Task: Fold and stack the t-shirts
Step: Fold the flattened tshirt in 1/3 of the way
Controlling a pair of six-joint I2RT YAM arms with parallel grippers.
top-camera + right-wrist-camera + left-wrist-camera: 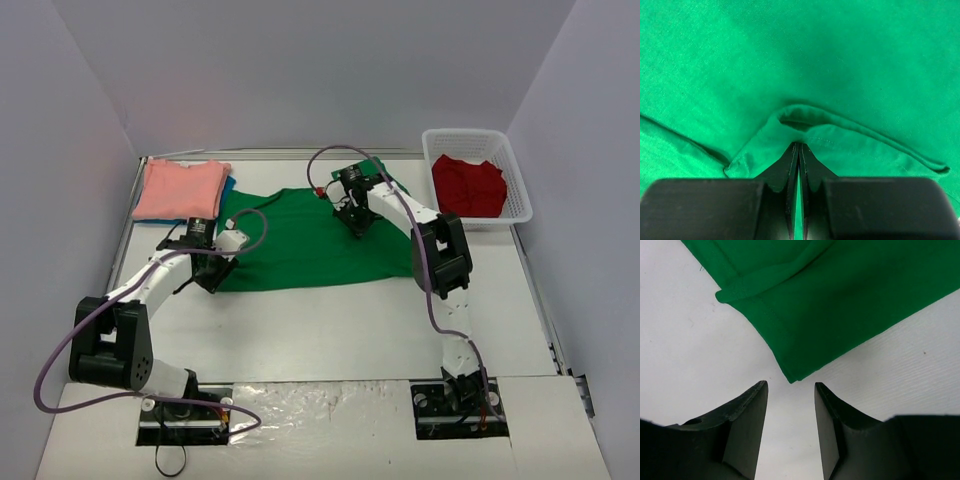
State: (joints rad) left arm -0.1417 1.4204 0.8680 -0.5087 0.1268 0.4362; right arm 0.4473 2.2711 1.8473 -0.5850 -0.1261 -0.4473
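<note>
A bright green t-shirt (310,245) lies spread across the middle of the table. My right gripper (355,228) sits on its far part, and in the right wrist view that gripper (799,145) is shut on a raised hem fold of the green cloth (850,60). My left gripper (212,280) hovers at the shirt's near left corner. In the left wrist view it (790,385) stands open over bare table, with the green corner (840,300) just ahead of its fingertips. A folded salmon-pink shirt (180,188) lies on a teal-blue one (229,186) at the far left. A red shirt (467,185) is in the basket.
The white mesh basket (517,190) stands at the far right by the wall. Grey walls close in the table on the left, back and right. Purple cables loop off both arms. Bare white table lies between the green shirt and the arm bases.
</note>
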